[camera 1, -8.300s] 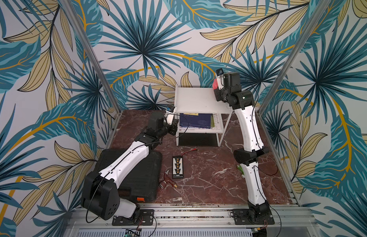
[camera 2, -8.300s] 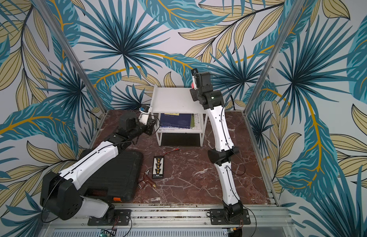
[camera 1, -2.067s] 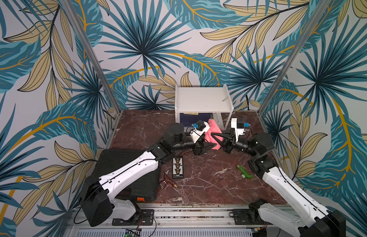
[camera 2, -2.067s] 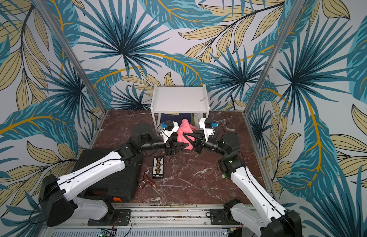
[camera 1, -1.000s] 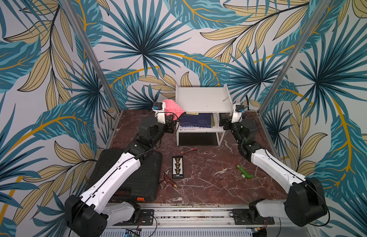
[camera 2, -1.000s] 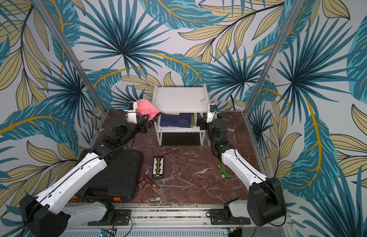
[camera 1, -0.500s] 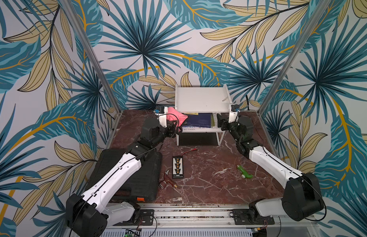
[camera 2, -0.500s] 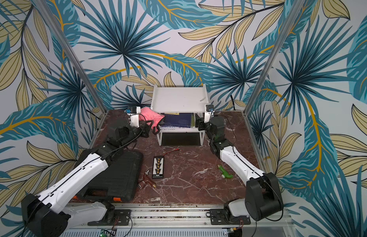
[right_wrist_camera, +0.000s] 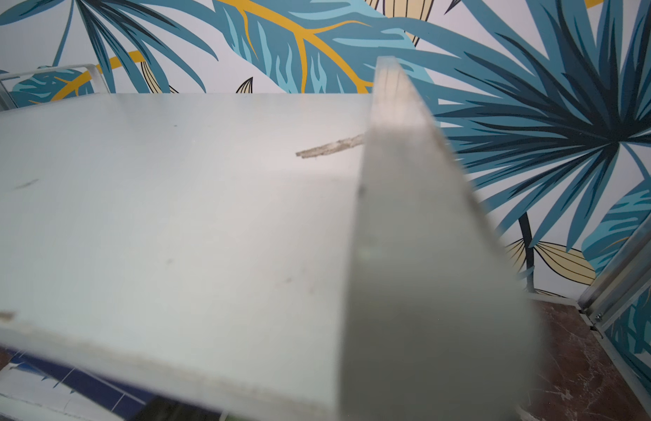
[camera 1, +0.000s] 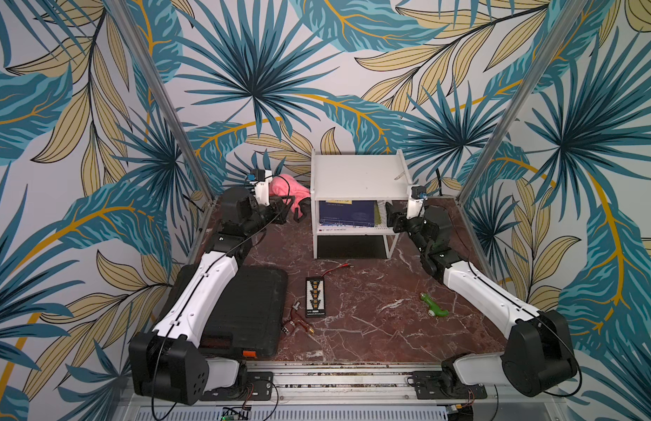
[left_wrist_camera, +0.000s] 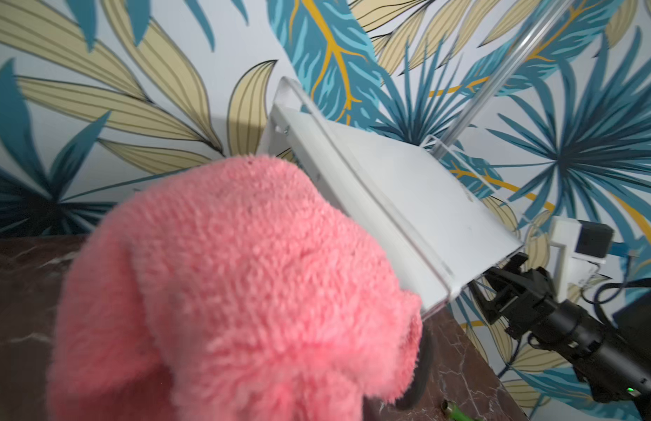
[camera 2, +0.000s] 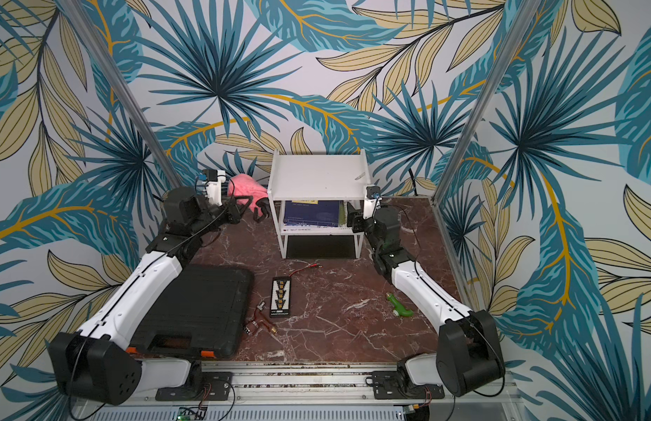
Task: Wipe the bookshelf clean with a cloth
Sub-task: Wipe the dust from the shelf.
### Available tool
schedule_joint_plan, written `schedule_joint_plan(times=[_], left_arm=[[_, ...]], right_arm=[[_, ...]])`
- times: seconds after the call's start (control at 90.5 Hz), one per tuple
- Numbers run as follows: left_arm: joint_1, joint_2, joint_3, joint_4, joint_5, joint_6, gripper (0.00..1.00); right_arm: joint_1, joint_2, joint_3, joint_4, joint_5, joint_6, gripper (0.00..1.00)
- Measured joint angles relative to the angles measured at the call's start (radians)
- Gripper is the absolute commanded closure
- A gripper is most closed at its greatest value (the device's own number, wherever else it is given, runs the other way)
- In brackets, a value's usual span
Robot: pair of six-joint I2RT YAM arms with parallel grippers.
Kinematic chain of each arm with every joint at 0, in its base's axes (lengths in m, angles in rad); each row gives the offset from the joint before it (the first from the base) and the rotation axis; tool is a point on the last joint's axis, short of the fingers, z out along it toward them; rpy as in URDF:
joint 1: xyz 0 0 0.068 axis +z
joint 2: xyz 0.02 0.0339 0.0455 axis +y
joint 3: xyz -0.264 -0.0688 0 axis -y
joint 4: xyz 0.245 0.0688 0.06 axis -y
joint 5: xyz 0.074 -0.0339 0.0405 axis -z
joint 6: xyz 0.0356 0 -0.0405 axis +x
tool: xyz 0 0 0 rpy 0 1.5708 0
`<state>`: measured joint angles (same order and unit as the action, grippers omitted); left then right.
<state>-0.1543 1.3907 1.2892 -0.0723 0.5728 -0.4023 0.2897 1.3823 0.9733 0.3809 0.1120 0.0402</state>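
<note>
Since the bookshelf [camera 1: 360,178] stands between both grippers on thin legs, it's the main risk. It looks light, so a sideways push with no brace could slide or tip it. The pink cloth [camera 1: 284,185] is bunched on top of the left gripper [camera 1: 296,210], whose jaws are clamped on it, just beside the shelf's side edge and not on the board. Its loose folds hang forward. My guess is they snag on the raised edge or pull out of the grip on the way over. The right gripper [camera 1: 392,219] sits at the opposite front leg, jaws spread, holding nothing; can't tell if it touches. Last, the grey streak [camera 1: 398,177] on the board lies above the right gripper, farthest from the cloth, so a short stroke misses it.
</note>
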Motion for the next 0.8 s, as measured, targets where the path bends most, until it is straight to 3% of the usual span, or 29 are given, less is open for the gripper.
schedule_joint_plan(times=[0.122, 0.309, 0.564, 0.796], left_arm=[[-0.006, 0.051, 0.045, 0.009, 0.115, 0.011, 1.0], [0.001, 0.026, 0.006, 0.023, 0.115, 0.022, 1.0], [0.018, 0.354, 0.452, -0.077, 0.15, 0.071, 1.0], [0.019, 0.251, 0.24, 0.016, 0.14, 0.016, 1.0]], right_arm=[[0.0, 0.001, 0.007, -0.029, -0.008, 0.0, 0.22], [0.0, 0.006, 0.012, -0.042, -0.011, 0.005, 0.23], [0.0, 0.013, 0.024, -0.042, -0.031, 0.032, 0.25], [-0.001, 0.015, 0.034, -0.046, -0.092, 0.055, 0.26]])
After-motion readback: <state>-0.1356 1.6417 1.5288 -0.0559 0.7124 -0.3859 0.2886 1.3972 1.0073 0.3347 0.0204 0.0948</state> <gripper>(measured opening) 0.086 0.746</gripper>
